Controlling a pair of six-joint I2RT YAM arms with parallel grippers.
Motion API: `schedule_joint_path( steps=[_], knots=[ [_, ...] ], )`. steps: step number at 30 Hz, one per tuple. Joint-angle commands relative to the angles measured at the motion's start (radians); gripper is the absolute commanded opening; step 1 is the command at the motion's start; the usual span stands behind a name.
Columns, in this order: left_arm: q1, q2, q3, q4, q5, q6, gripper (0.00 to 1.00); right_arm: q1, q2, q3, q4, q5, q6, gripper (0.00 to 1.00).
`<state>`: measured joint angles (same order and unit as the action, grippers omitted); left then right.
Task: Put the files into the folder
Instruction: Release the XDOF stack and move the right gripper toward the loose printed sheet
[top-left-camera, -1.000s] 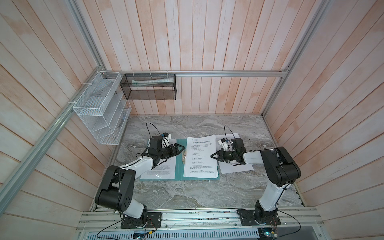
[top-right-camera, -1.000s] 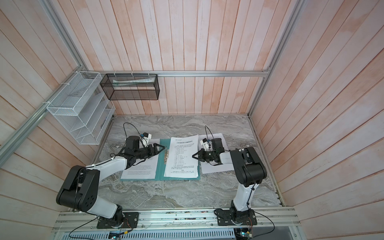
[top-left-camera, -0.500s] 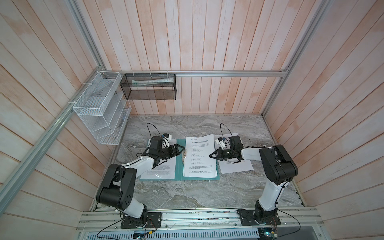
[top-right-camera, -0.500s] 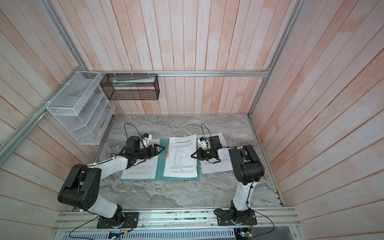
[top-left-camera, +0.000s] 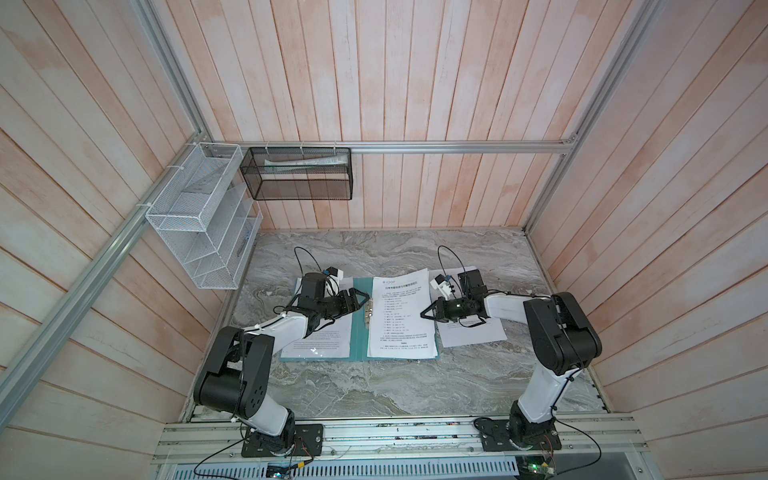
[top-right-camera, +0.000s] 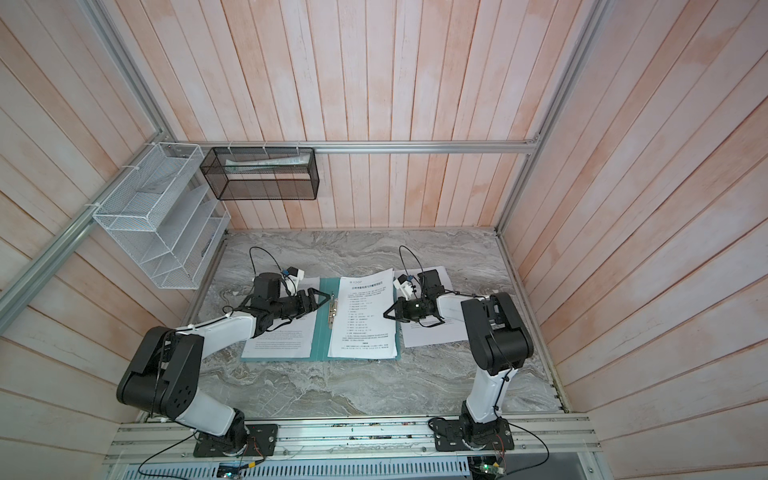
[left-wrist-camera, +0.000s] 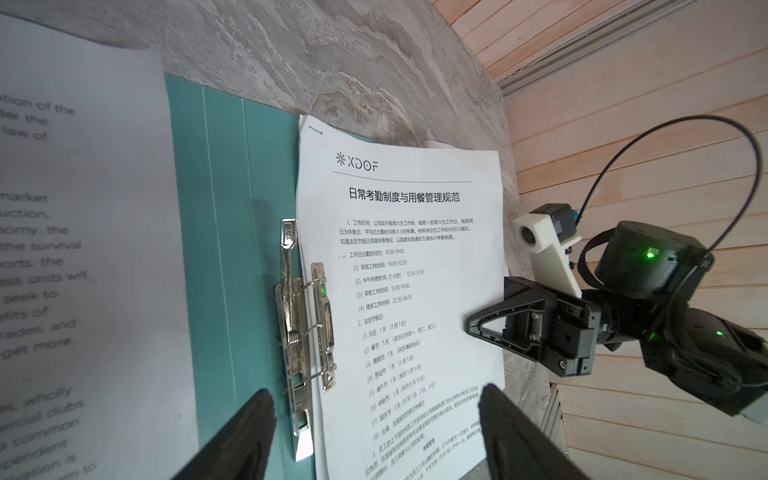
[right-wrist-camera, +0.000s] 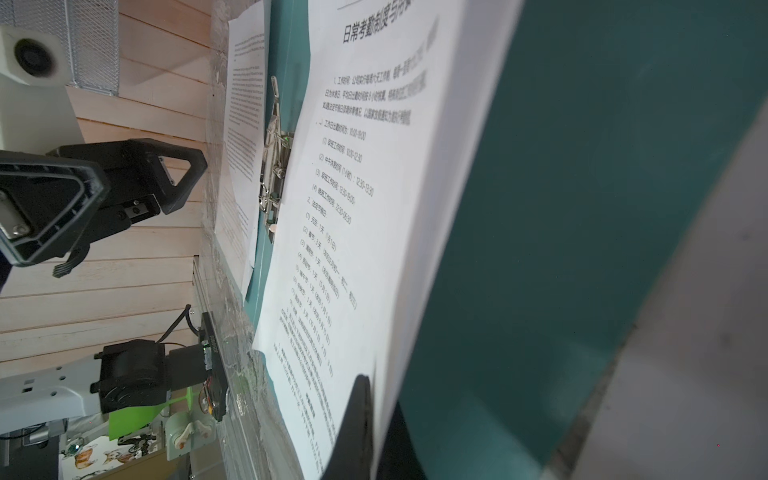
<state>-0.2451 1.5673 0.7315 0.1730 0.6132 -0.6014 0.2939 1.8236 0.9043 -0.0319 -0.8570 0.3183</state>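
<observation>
Evidently the thin, floppy headed sheet (top-left-camera: 401, 316) lies on the open teal folder (top-left-camera: 358, 332) at mid-frame. The right gripper (top-left-camera: 424, 314) pinches its frame-right edge, and the left gripper (top-left-camera: 361, 299) stands open by the fastener clip (top-left-camera: 368, 313).

A robotics lab cell dressed as an office desk: plank walls (top-left-camera: 374, 83) and a marble-look table (top-left-camera: 374, 386) boxed in by aluminium rails (top-left-camera: 457, 147). Two arms (top-left-camera: 291, 330) are bolted to a slotted base (top-left-camera: 395, 436) beside a bare circuit board (top-left-camera: 536, 471). Office props include a wire rack (top-left-camera: 195, 216), mesh basket (top-left-camera: 297, 174), and folder (top-left-camera: 357, 340) with files (top-left-camera: 401, 316).
</observation>
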Motion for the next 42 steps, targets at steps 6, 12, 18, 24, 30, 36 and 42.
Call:
schedule_joint_path(
  steps=[6,12,18,24,30,36,42],
  knots=[
    [-0.007,0.012,0.001,0.013,-0.001,0.017,0.79,0.022,0.028,0.059,-0.008,0.034,0.054,0.0],
    [-0.008,0.015,0.001,0.013,-0.006,0.017,0.79,0.073,0.039,0.074,-0.011,0.103,0.119,0.42],
    [-0.008,0.016,0.0,0.016,-0.004,0.017,0.79,0.103,0.008,0.095,-0.085,0.254,0.128,0.69],
    [-0.007,0.02,0.001,0.022,-0.001,0.015,0.79,0.141,-0.004,0.16,-0.228,0.432,0.1,0.73],
    [-0.01,0.025,0.002,0.028,0.003,0.014,0.79,0.162,0.002,0.2,-0.311,0.529,0.1,0.74],
    [-0.013,0.027,0.001,0.033,0.005,0.015,0.8,0.176,0.007,0.222,-0.343,0.574,0.104,0.75],
    [-0.018,0.023,-0.004,0.04,0.005,0.017,0.8,0.203,0.032,0.272,-0.38,0.598,0.099,0.75]
  ],
)
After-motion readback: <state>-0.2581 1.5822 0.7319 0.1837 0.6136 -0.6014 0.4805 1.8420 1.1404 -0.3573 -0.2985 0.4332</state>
